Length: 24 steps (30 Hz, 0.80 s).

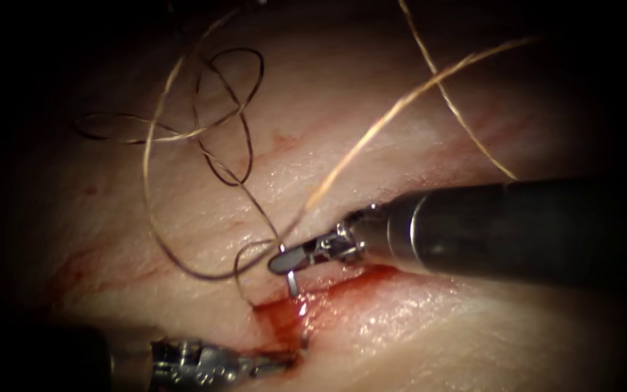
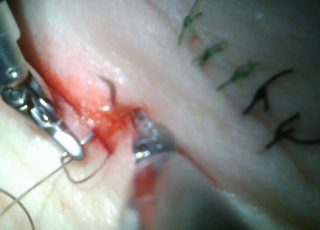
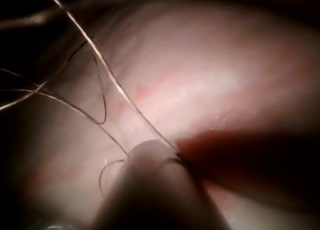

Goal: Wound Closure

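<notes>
Pincer of the right arm (image 1: 292,263) is clenched on the needle (image 1: 293,283), gripping it near the thread end of its curve, at the upper edge of the cut (image 1: 284,327). From that grip the needle dips into the red fluid (image 1: 328,287) in the cut; in the left wrist view its dark tip (image 2: 111,89) stands out of the tissue (image 1: 400,145) on the far lip, so its middle seems buried. It is thin, stiff, slick steel: it would likely twist if gripped on its round curve with wet jaws, and the point is best left untouched. The thread (image 1: 371,131) runs from the right pincer up across the tissue in loose loops; it is light, limp and apt to tangle. The left arm's pincer (image 1: 281,361) lies at the cut's lower end, its tip in the fluid; I cannot tell whether it grips anything. The tissue looks soft and wet, and would likely tear under a hard pull.
</notes>
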### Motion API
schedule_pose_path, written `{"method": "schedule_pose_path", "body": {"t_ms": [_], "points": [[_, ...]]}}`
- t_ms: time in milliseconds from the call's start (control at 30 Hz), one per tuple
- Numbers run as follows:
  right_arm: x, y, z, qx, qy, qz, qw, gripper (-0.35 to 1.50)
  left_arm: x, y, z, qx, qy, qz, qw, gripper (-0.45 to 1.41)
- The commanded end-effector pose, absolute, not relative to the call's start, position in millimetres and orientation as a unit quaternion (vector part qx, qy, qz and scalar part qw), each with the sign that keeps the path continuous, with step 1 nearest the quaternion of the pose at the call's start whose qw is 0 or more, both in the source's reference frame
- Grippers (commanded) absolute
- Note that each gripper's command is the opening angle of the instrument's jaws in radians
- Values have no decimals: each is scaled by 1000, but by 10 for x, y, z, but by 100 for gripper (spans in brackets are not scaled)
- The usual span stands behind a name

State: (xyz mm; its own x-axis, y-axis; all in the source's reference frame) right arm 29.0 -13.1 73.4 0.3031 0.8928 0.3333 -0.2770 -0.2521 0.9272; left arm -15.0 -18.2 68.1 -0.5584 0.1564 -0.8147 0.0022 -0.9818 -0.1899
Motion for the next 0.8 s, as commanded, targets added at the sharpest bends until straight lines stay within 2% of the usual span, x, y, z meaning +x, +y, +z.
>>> {"method": "schedule_pose_path", "body": {"t_ms": [33,267,333,367,433,467,733,767,800], "points": [[295,-139,734,596,253,530,547,-35,-156,-189,686,-468,-87,878,44,-45],[290,-145,726,611,236,529,540,-35,-156,-189,686,-468,-87,878,44,-45],[289,-140,726,603,270,527,534,-33,-156,-189,686,-468,-87,878,44,-45],[288,-137,726,595,291,521,539,2,-156,-189,686,-468,-87,878,44,-45],[284,-126,728,558,354,492,567,109,-156,-189,686,-469,-87,878,44,-45],[281,-116,730,526,390,468,593,130,-155,-188,684,-469,-88,878,44,-45],[266,-81,736,451,472,365,664,133,-157,-188,680,-471,-80,878,36,-45],[261,-73,737,441,482,351,671,133,-158,-190,679,-477,-70,876,32,-28],[261,-73,737,441,482,351,671,133,-158,-190,679,-477,-70,876,32,-28]]}}
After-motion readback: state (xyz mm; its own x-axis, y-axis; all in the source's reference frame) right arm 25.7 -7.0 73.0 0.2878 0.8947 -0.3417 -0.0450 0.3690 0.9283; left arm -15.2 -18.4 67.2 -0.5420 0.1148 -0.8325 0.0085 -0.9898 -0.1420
